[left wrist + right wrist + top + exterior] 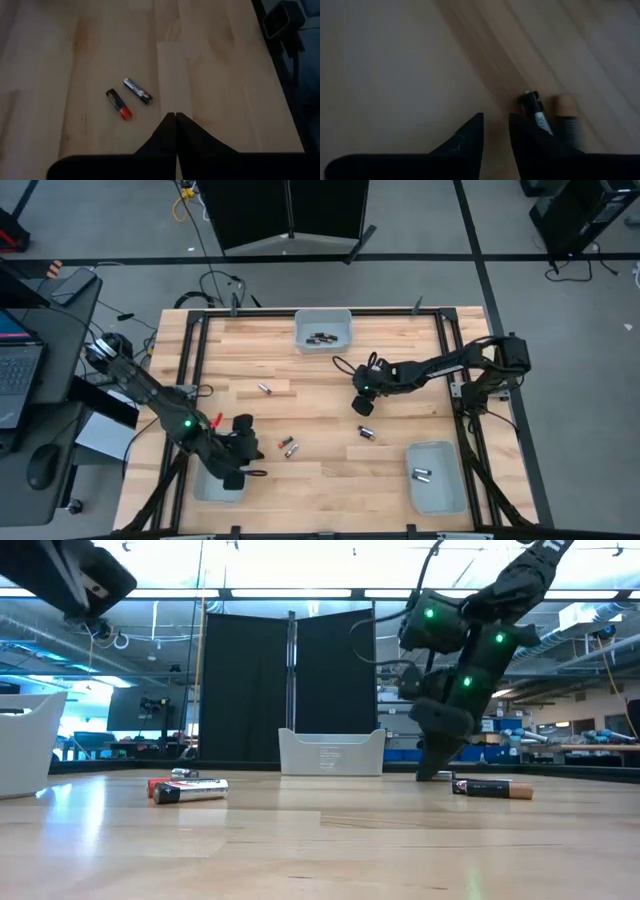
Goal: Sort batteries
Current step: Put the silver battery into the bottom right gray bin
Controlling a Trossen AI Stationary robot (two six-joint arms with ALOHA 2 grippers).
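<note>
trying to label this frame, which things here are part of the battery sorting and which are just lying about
Part of the job:
- loose batteries on the table
- battery by the right gripper
- battery lying alone
- top tray, right tray, left tray
- left gripper

Lying about:
- laptop
- mouse
- floor cables

On my feed: wood table [330, 480] w/ black frame rails round the edge. Three pale trays on it: one at the far edge, centre [323, 328], one at the near left corner [207, 489], one at the near right corner [440, 485]. Off the table's left side there's a dark desk w/ a laptop [18, 370] and a mouse [42, 466]. Black panel screen [292, 210] stands beyond the far edge, cables [215, 283] on the grey floor near it. In the low view I see the far tray [331, 753] in front of that screen [285, 690], lab shelving behind, ceiling light strips overhead.
</note>
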